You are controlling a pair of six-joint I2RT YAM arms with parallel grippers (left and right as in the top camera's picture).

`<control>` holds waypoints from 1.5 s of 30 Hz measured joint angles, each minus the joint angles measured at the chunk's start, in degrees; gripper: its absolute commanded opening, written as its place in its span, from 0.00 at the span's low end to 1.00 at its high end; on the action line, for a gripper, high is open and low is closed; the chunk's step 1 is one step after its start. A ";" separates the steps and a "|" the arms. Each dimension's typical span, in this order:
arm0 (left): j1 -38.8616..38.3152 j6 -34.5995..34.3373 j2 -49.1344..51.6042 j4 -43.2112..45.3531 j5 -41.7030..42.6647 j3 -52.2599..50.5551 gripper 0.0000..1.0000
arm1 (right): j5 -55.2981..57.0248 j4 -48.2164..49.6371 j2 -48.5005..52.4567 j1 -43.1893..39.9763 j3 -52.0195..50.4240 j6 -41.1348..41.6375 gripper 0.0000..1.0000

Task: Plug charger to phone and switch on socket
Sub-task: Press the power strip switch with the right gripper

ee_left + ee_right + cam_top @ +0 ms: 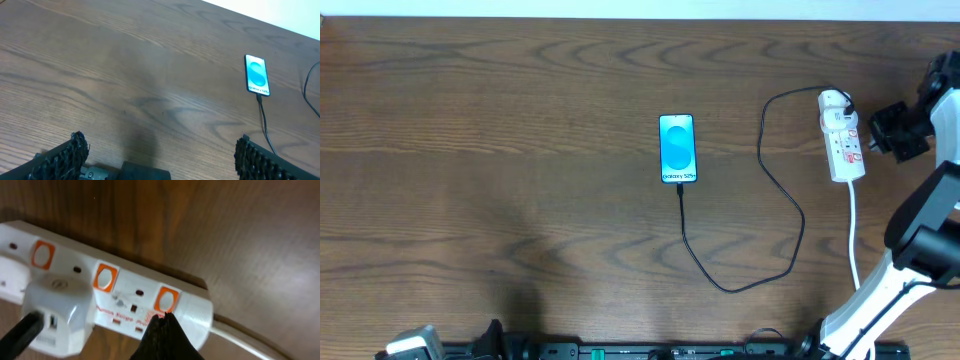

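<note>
The phone (678, 149) lies screen up at mid-table, its cyan screen lit. The charger's thin black cable (790, 205) meets the phone's lower edge and loops right to a white plug (833, 100) at the far end of the socket (845, 145). My right gripper (876, 133) is shut just right of the strip. In the right wrist view its tips (163, 318) sit at the lower edge of the end orange switch (166, 300) on the socket (131, 282). My left gripper (160, 155) is open and holds nothing, far from the phone (257, 74).
The socket's white cord (853, 230) runs toward the table's near edge beside the right arm's base (880, 300). The white plug (55, 310) with its black lead (20, 332) stands on the strip. Bare wooden tabletop (500, 150) lies left of the phone.
</note>
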 measured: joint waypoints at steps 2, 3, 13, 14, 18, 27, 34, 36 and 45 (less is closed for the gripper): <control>0.00 0.00 0.00 0.02 0.00 0.00 0.95 | -0.50 1.27 1.07 0.02 0.00 0.33 0.01; 0.00 0.00 0.00 0.00 0.00 0.00 0.95 | -0.61 1.49 1.33 0.02 0.00 0.37 0.01; 0.00 0.00 0.00 0.02 0.00 0.00 0.95 | -3.06 6.34 3.52 0.35 0.00 1.14 0.01; 0.00 0.00 0.00 0.02 0.00 0.00 0.95 | -3.48 6.99 3.54 0.42 0.00 1.31 0.01; 0.00 0.00 0.00 0.02 0.00 0.00 0.95 | -4.09 8.35 3.56 0.55 0.00 1.73 0.01; 0.00 0.00 0.00 0.02 0.00 0.00 0.95 | -4.50 10.73 3.58 2.23 0.00 4.11 0.01; 0.00 0.00 0.00 0.02 0.00 0.00 0.95 | -2.47 11.08 3.58 3.02 0.00 4.68 0.01; 0.00 0.00 0.00 0.02 0.00 0.00 0.95 | -1.25 11.19 3.63 3.50 -0.02 4.66 0.01; 0.00 0.00 0.00 0.00 0.00 0.00 0.95 | 2.32 11.41 5.55 5.14 0.42 3.54 0.01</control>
